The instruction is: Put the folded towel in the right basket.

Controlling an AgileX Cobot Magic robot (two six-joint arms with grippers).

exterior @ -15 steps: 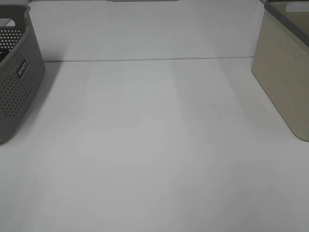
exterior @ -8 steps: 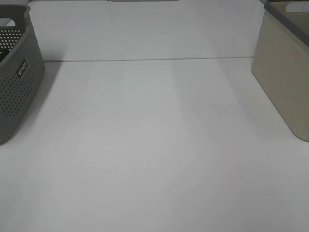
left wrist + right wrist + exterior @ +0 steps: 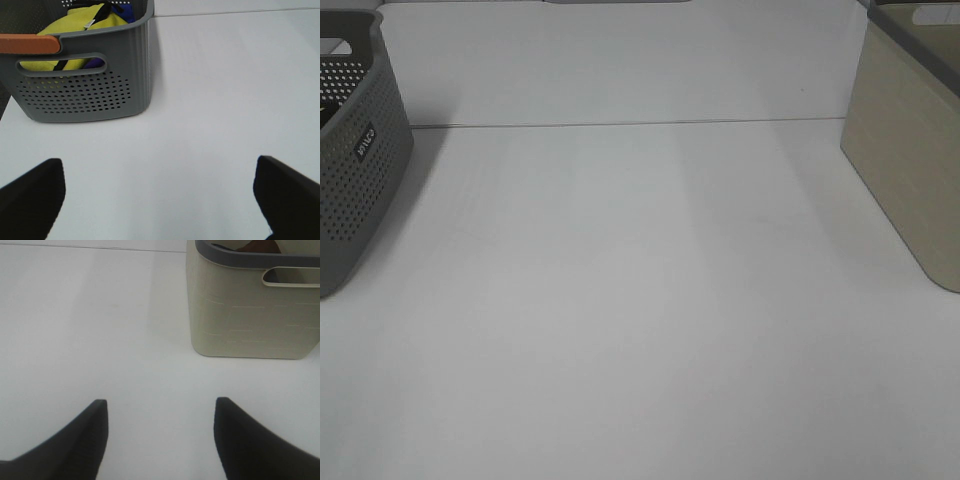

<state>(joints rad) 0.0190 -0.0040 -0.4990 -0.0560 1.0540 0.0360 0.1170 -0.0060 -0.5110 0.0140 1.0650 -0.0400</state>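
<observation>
Only my right gripper has moved over the last second. My left gripper [image 3: 160,200] hangs spread wide and my right gripper [image 3: 160,437] part open over bare table [image 3: 640,300], holding nothing. No folded towel visible; beige basket [image 3: 252,305] sits ahead of the right gripper, so the task looks either finished or unstarted.

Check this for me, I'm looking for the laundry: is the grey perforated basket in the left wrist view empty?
No, the grey basket holds yellow fabric with something blue behind it.

The high camera looks steeply down on the white table [image 3: 640,300], a basket at each edge. The 2 low wrist cameras each face 1: grey basket [image 3: 85,85], beige basket [image 3: 250,310].
</observation>
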